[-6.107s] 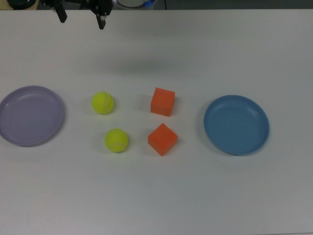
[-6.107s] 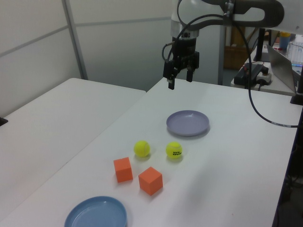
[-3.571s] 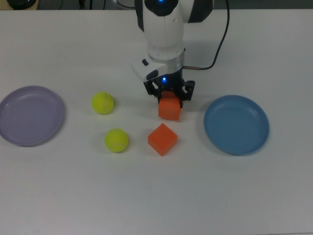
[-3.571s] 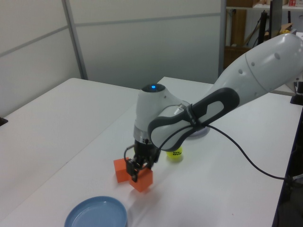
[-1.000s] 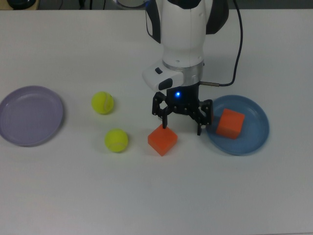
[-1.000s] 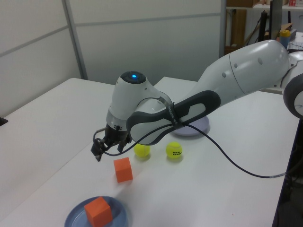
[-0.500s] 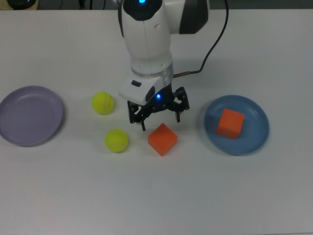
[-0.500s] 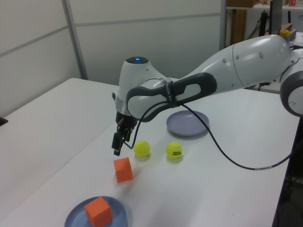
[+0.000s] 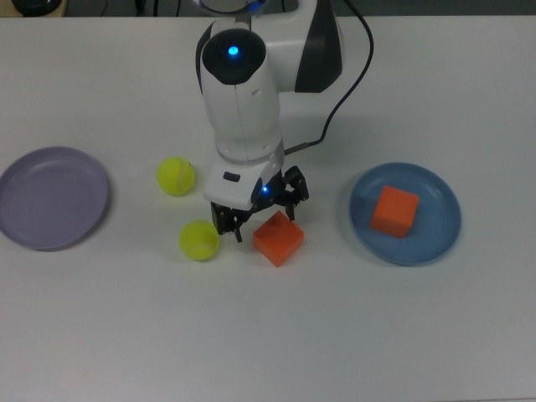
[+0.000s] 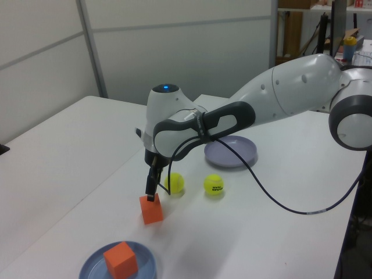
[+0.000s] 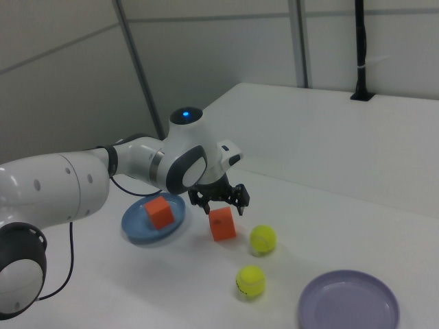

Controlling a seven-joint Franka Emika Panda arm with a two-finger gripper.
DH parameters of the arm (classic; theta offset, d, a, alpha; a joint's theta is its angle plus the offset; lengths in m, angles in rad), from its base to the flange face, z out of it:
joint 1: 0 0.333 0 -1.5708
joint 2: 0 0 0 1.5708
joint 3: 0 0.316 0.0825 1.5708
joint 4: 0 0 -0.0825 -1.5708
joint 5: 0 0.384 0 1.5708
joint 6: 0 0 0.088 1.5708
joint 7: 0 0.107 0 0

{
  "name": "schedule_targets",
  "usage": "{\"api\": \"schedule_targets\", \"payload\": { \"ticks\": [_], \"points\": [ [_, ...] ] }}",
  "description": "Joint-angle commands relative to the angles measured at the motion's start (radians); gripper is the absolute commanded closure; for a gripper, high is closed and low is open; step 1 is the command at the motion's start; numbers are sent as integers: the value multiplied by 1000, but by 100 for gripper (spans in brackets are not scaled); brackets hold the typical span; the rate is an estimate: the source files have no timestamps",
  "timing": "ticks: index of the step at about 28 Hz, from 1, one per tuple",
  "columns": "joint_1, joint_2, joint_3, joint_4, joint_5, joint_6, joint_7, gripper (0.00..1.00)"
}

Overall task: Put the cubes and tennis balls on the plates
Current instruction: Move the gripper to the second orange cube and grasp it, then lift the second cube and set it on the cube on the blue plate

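Claw (image 9: 257, 211) open, straddling the loose cube (image 9: 279, 238) mid-worktop, other cube (image 9: 394, 210) already on blue plate (image 9: 435, 239); cube looks rotated versus the fingers, so closing may catch corners and twist it out.

My top view looks straight down on the white table (image 9: 435, 335). My left and right views watch obliquely from opposite ends; all three share its centre.

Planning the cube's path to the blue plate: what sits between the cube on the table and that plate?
Nothing. In the top view, bare table separates the loose cube from the blue plate, which already holds the other cube.
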Motion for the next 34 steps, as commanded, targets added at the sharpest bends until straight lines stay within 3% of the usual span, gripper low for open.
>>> {"api": "schedule_targets", "payload": {
  "ticks": [1, 22, 23, 24, 29, 32, 34],
  "points": [
    [-2, 27, -6, 34, 28, -60, -70, 0],
    [12, 88, 5, 34, 22, -58, -85, 0],
    [12, 90, 5, 34, 21, -57, -85, 6],
    [14, 90, 6, 36, 22, -55, -82, 22],
    [14, 94, 14, 37, 25, -51, -69, 80],
    [14, 94, 17, 37, 33, -32, -64, 98],
    [14, 91, 17, 42, 39, -29, -61, 100]
  ]
}}
